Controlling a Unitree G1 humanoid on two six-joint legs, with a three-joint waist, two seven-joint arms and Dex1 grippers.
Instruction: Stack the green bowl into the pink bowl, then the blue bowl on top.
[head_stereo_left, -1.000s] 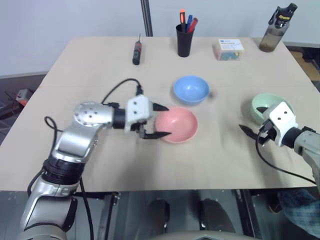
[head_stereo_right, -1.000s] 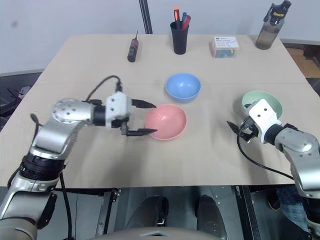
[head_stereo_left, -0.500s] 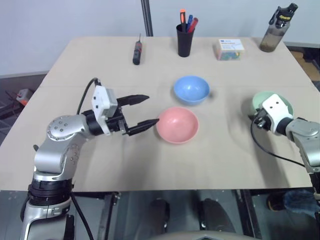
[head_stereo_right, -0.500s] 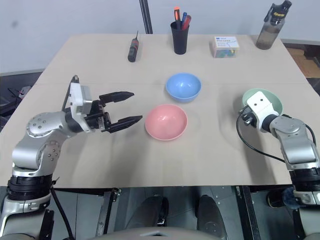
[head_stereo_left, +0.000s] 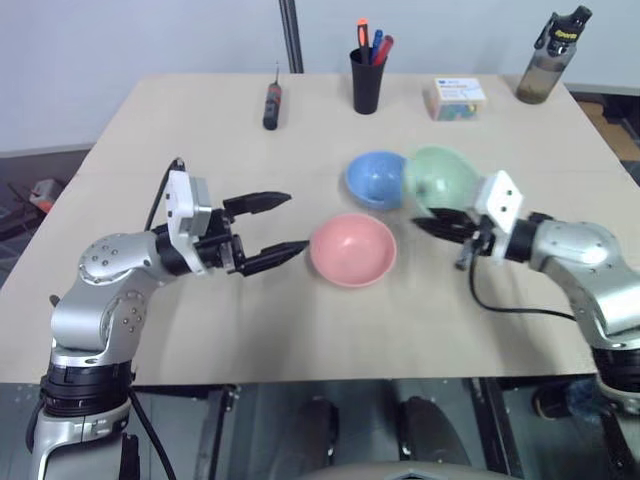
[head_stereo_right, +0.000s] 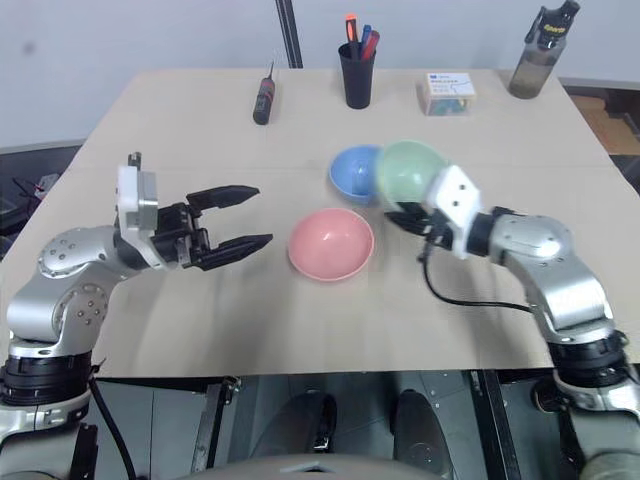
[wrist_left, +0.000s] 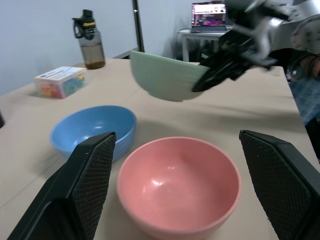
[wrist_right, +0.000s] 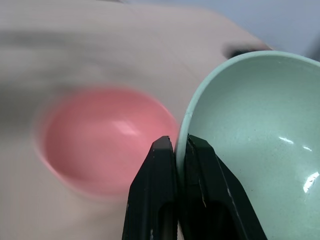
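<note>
My right gripper (wrist_right: 179, 145) has its fingers pinched together on the rim of the green bowl (head_stereo_right: 408, 172), which hangs above the table (head_stereo_left: 180, 120), tipped only slightly with its hollow facing up. My left gripper (head_stereo_left: 282, 224) waits with fingers spread wide, just beside the pink bowl (head_stereo_left: 353, 249), touching nothing. I judge I am in the first step, carrying the green bowl to the pink one. Next I should bring it over the pink bowl, turn it level, lower it in, then let go. A round bowl has no long axis; only the tilt matters.
</note>
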